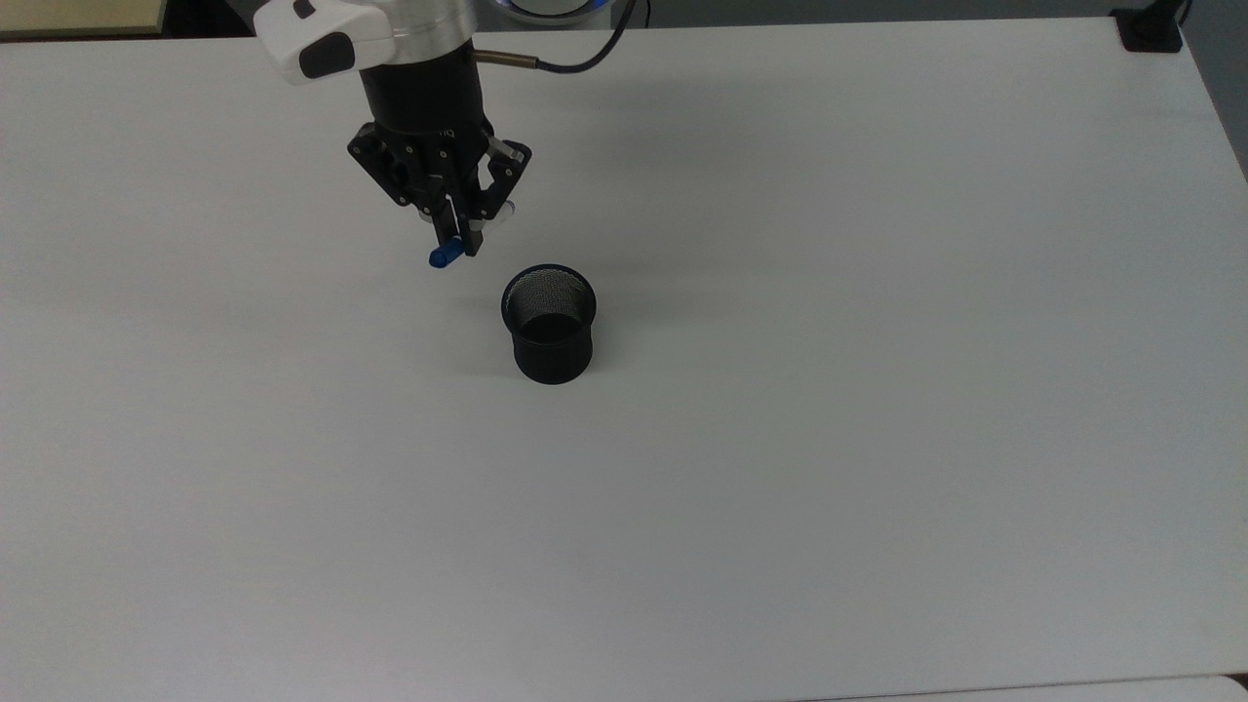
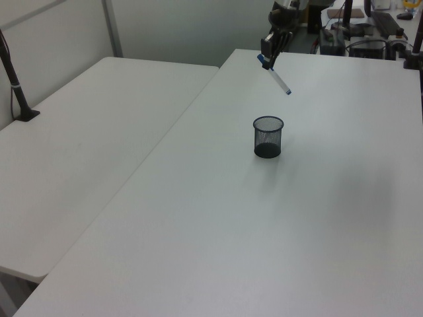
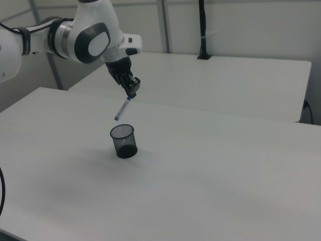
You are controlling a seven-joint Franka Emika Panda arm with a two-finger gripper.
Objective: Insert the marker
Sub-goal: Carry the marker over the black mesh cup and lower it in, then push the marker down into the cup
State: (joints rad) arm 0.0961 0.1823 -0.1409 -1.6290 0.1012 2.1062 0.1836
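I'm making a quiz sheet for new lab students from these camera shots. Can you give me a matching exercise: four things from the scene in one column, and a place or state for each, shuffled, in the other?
Things:
1. marker
2. mesh cup
3. gripper
4. table

States:
A. standing upright with nothing in it
B. white, flat, carrying the cup
C. tilted in the air, small blue tip lowest
D. shut on the marker near its blue cap end

Pairs: 1-C, 2-A, 3-D, 4-B
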